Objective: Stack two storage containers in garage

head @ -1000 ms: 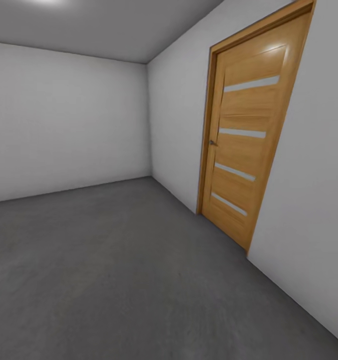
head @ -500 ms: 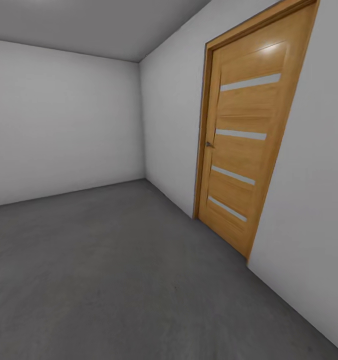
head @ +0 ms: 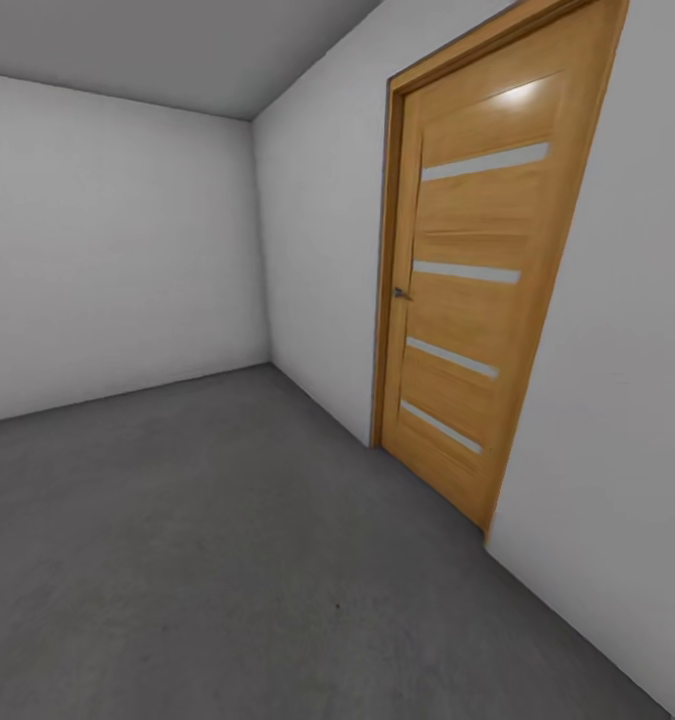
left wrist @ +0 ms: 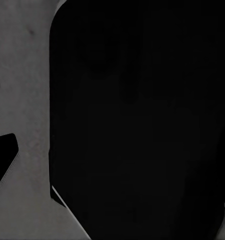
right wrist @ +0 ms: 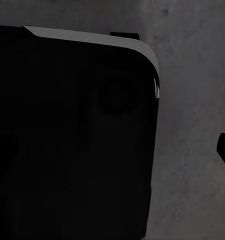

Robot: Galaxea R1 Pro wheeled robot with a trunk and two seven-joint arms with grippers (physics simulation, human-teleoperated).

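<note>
Risk of the base clipping the wooden door (head: 467, 300) on the right over bare concrete floor (head: 227, 560); state of the fingers cannot be told.

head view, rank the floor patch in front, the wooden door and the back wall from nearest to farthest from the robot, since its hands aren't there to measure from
1. floor: the patch at the bottom of the view, right in front.
2. door: on the right side wall, partway down the room.
3. back wall: at the left, at the room's far end, beyond the door.
</note>
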